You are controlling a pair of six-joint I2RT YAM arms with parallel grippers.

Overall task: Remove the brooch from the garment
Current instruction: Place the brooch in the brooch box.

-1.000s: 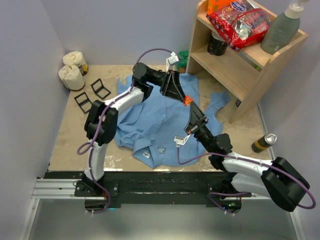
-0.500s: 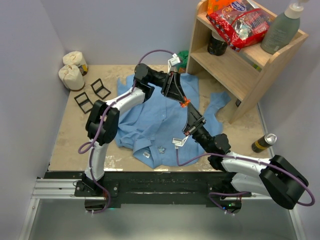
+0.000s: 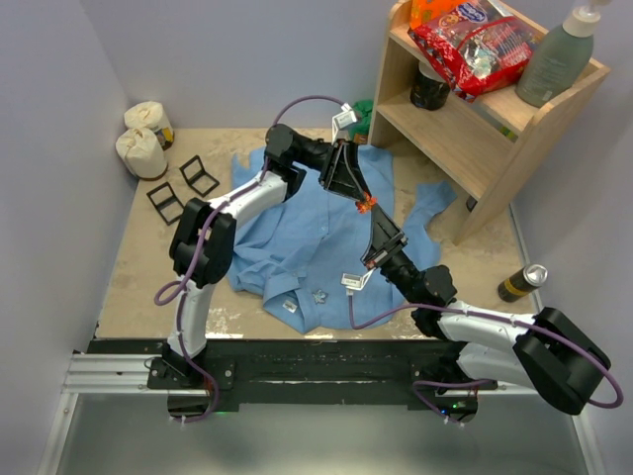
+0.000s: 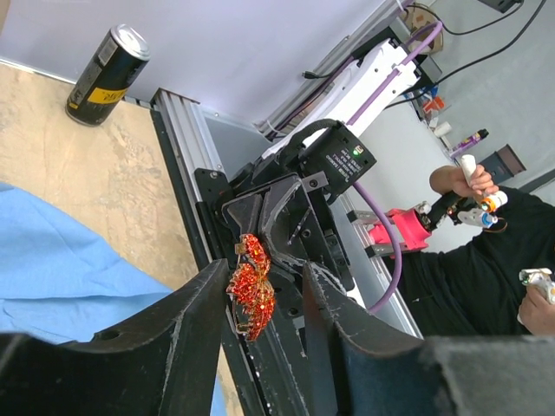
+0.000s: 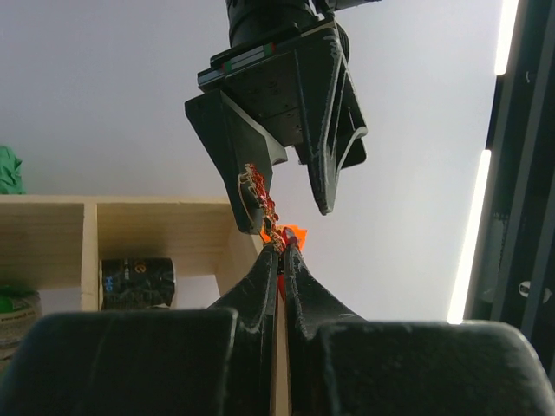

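Note:
The brooch [image 3: 368, 203] is a red-orange jewelled piece held in the air above the light-blue shirt [image 3: 316, 242], which lies spread on the table. My right gripper [image 3: 374, 216] is shut on the brooch's lower end; in the right wrist view its fingers [image 5: 282, 250] pinch the brooch [image 5: 260, 204]. My left gripper [image 3: 360, 196] is open with its jaws on either side of the brooch. In the left wrist view the brooch [image 4: 251, 290] hangs close against the left finger [image 4: 186, 312], with a gap to the other finger. The shirt [image 4: 52, 260] shows below.
A wooden shelf [image 3: 465, 129] stands at the back right with a red snack bag [image 3: 473, 45] and a bottle [image 3: 559, 59]. A can [image 3: 521, 282] stands at the right. Two white rolls [image 3: 143, 139] and black clips [image 3: 183, 188] sit at the left.
The right gripper and the brooch have shifted slightly left and nearer, and the left gripper has barely moved, its jaws staying around the brooch.

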